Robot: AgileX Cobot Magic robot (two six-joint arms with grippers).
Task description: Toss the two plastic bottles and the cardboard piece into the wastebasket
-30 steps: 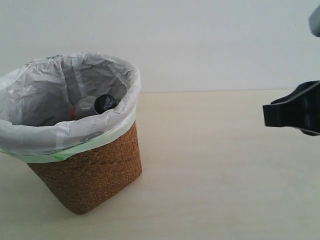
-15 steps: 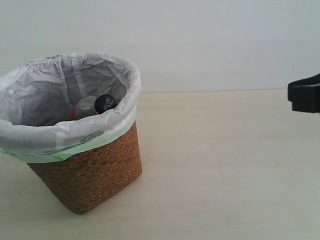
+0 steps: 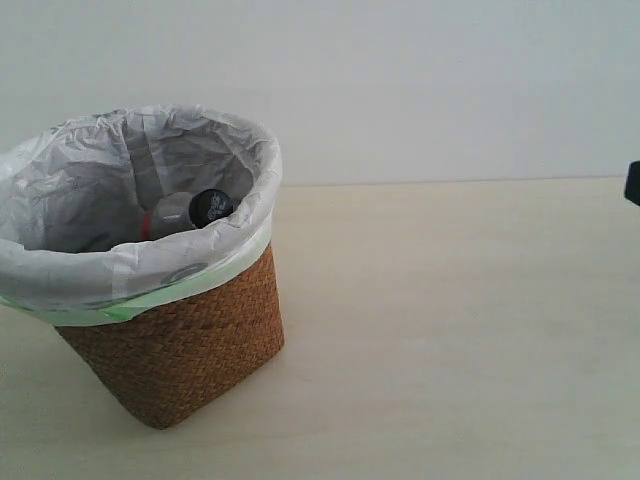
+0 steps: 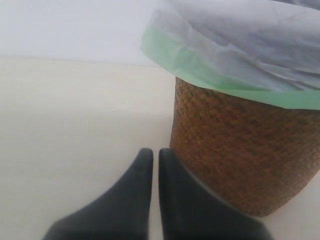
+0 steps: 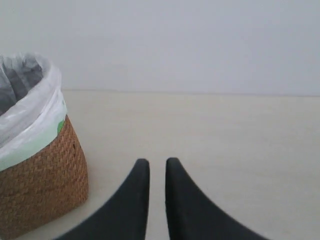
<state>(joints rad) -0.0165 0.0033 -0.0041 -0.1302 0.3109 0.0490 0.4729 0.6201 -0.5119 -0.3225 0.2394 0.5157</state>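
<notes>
The brown wicker wastebasket (image 3: 180, 330) stands at the left of the table, lined with a crinkled white bag (image 3: 70, 190). Inside it lies a clear bottle with a black cap (image 3: 210, 206) and a bit of red label. The green-capped bottle and the cardboard piece are hidden or out of view. My left gripper (image 4: 152, 151) is shut and empty, held above the table right beside the wastebasket (image 4: 235, 150). My right gripper (image 5: 157, 161) is shut and empty over bare table, well away from the wastebasket (image 5: 40, 175). Only a black sliver of the right gripper (image 3: 633, 182) shows in the exterior view.
The pale wooden table (image 3: 440, 330) stretches from the basket to the right edge. A plain white wall (image 3: 400, 80) stands behind it. The bag's pale green edge (image 4: 200, 70) overhangs the wicker side near my left gripper.
My right gripper has drawn back to the right, almost leaving the exterior view. The basket and the bottle in it have not moved.
</notes>
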